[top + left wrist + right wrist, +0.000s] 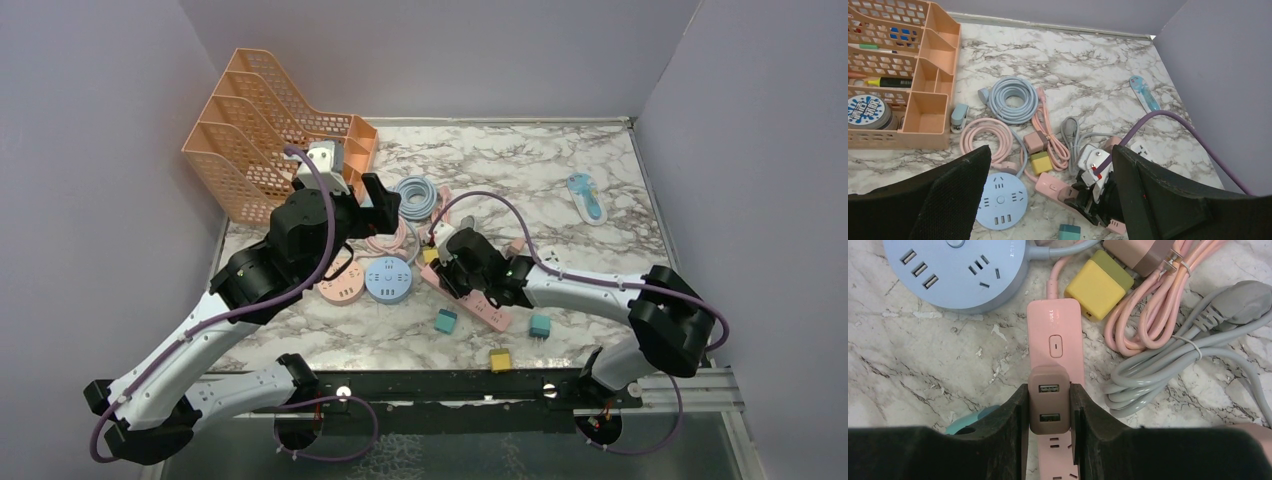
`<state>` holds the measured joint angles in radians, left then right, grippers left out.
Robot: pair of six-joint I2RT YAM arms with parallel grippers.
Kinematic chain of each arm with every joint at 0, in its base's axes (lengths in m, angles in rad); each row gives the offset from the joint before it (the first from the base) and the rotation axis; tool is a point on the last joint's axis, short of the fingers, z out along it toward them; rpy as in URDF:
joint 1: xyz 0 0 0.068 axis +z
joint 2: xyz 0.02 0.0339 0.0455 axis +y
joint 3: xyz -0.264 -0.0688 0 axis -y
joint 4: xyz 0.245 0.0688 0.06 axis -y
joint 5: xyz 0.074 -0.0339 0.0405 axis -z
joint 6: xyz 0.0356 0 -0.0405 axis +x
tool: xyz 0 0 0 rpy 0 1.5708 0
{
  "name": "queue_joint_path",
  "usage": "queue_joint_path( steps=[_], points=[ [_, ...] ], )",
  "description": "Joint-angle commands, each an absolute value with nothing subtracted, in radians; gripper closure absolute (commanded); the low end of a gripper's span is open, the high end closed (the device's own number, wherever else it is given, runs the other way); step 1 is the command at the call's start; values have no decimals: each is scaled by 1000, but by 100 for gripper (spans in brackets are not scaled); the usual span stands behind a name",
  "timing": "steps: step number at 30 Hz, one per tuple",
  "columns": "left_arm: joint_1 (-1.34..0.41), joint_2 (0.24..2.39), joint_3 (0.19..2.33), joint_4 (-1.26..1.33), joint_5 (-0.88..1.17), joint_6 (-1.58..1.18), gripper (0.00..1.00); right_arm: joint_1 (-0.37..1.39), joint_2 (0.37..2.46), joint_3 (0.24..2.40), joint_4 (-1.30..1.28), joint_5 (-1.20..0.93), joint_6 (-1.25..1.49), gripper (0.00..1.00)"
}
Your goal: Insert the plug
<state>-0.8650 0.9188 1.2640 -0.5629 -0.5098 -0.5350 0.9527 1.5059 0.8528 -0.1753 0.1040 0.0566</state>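
Plug [1049,405], brown, clamped in the right gripper [1049,412], over the pink strip [1043,320] just beside its switch [1055,346]. Left wrist: left gripper [1050,155] spread wide above coiled cables [1013,99]. Top: strip lies on the desk [600,160], right gripper over it.

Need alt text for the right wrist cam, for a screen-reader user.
The right gripper is shut on a brown two-port USB charger, held against a pink power strip on a marble table; whether it is seated cannot be told. Beyond lie a round blue power strip, a yellow adapter, a bundled pink cable and a grey cable.
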Motion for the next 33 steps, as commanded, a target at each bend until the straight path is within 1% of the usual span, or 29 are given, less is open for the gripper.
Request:
queue_joint_path(
  steps=[1, 2, 4, 6, 8, 10, 13, 15, 21, 25, 29, 30, 31, 32, 33],
  points=[
    [-861, 919, 1292, -575, -524, -524, 7, 961, 1530, 787, -191, 78, 185, 98],
    [-862, 919, 1290, -576, -523, -525, 7, 962, 1524, 778, -179, 76, 210, 97],
    [-861, 920, 1289, -577, -523, -526, 7, 962, 1511, 755, -150, 66, 246, 89],
    [-862, 925, 1293, -579, -523, -528, 7, 962, 1499, 754, -152, 80, 280, 78],
    [-862, 935, 1306, -584, -522, -523, 7, 962, 1476, 779, -189, 115, 303, 65],
    [-861, 948, 1328, -595, -527, -514, 7, 962, 1445, 824, -255, 148, 314, 56],
    [-861, 951, 1335, -596, -540, -510, 7, 961, 1412, 891, -340, 158, 298, 47],
    [-861, 952, 1333, -596, -549, -501, 7, 960, 1415, 932, -388, 152, 282, 44],
    [-862, 954, 1336, -597, -554, -490, 7, 960, 1477, 1001, -455, 130, 236, 43],
    [-862, 954, 1335, -599, -549, -496, 7, 960, 1544, 1042, -502, 139, 220, 47],
    [-861, 950, 1332, -602, -546, -503, 7, 960, 1586, 1063, -532, 153, 213, 49],
    [-862, 950, 1330, -601, -546, -505, 7, 961, 1593, 1066, -535, 152, 209, 51],
    [-862, 950, 1329, -601, -545, -506, 7, 960, 1600, 1068, -536, 151, 205, 55],
    [-862, 950, 1328, -602, -543, -508, 7, 960, 1607, 1071, -538, 150, 201, 60],
    [-862, 952, 1328, -602, -543, -509, 7, 960, 1613, 1074, -540, 148, 198, 66]
  ],
)
